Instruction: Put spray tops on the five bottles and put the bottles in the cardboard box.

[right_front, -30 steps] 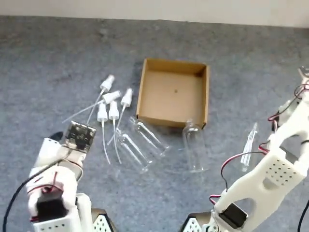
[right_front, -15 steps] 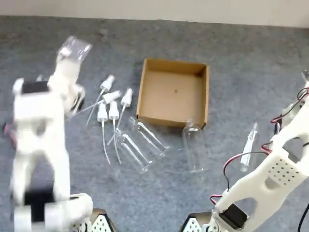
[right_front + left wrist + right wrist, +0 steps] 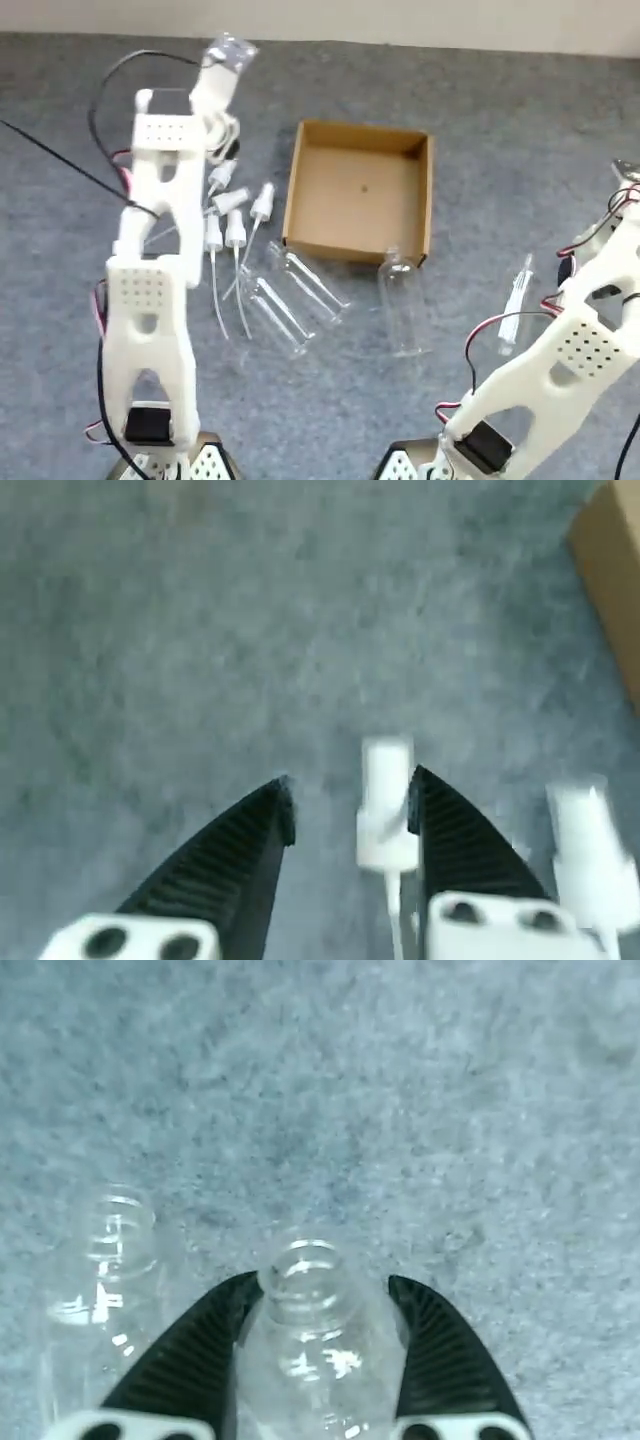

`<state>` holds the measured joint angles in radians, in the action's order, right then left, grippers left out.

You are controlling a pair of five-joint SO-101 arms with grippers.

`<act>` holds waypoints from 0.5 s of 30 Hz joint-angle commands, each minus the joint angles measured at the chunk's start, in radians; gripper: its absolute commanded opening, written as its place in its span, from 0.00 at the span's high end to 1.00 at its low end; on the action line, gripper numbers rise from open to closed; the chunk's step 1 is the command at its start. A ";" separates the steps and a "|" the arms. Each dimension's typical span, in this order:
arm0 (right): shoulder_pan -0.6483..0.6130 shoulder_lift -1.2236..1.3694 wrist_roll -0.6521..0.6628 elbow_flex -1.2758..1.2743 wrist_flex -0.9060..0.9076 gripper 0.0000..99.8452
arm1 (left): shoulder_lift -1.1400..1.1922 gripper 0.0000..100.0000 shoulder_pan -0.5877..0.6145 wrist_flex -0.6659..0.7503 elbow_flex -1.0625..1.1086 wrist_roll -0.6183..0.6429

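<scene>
From above, the left arm's wrist hides its fingers, and the right arm is cut off at the frame's edge. The left gripper [image 3: 350, 780] stands partly open over a spray top [image 3: 385, 805] that lies below the fingers, not gripped. The right gripper [image 3: 325, 1282] presses both fingers onto a clear bottle [image 3: 305, 1355], with a second bottle [image 3: 105, 1260] just beside. The cardboard box [image 3: 355, 247] sits on grey carpet [image 3: 500, 120], and a pale wall [image 3: 400, 18] runs behind.
</scene>
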<state>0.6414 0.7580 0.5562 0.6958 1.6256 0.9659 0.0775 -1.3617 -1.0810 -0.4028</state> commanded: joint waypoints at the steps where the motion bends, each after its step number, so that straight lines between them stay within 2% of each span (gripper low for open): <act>1: 0.008 -0.019 0.014 0.010 -0.013 0.94 | 0.153 0.84 -0.028 -0.041 -0.211 0.012; 4: 0.010 -0.019 0.032 0.015 -0.007 0.94 | 0.237 0.84 -0.012 -0.091 -0.282 0.012; 7: 0.010 -0.019 0.064 0.005 -0.005 0.94 | 0.278 0.90 0.005 -0.161 -0.355 0.008; 12: 0.010 -0.019 0.069 0.005 -0.005 0.94 | 0.285 0.99 0.015 -0.265 -0.463 0.008; 15: 0.010 -0.019 0.069 0.005 -0.002 0.92 | 0.285 1.00 0.015 -0.344 -0.515 0.008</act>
<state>0.6414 0.7580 0.6160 0.6958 1.6256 1.2727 0.0775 -1.6164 -1.4983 -0.3951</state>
